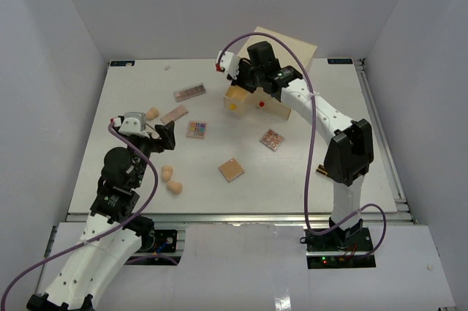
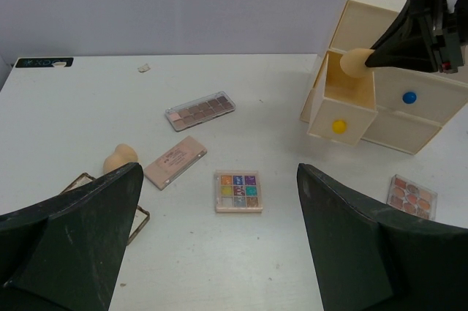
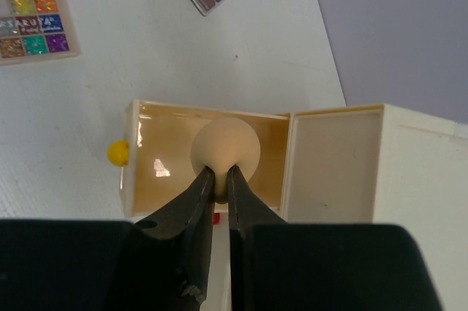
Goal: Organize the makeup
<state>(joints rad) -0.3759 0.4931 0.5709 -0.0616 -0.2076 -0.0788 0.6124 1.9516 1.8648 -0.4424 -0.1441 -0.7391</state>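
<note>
My right gripper (image 3: 221, 173) is shut on a tan egg-shaped sponge (image 3: 225, 147) and holds it over the open drawer (image 3: 168, 132) with the yellow knob (image 3: 118, 153). The top view has that gripper (image 1: 245, 83) at the cream chest (image 1: 289, 49). My left gripper (image 2: 218, 172) hangs open and empty above the table, just short of a colourful square palette (image 2: 238, 191). Near it lie a pink compact (image 2: 174, 162), a long brown palette (image 2: 200, 110) and a loose sponge (image 2: 119, 159). Two more sponges (image 1: 171, 180) lie by the left arm.
A palette of round pans (image 1: 272, 140) and a tan square compact (image 1: 231, 170) lie mid-table. A small gold item (image 1: 321, 171) shows beside the right arm's elbow. The chest's drawers with a blue knob (image 2: 409, 96) and a red knob (image 1: 261, 105) are shut.
</note>
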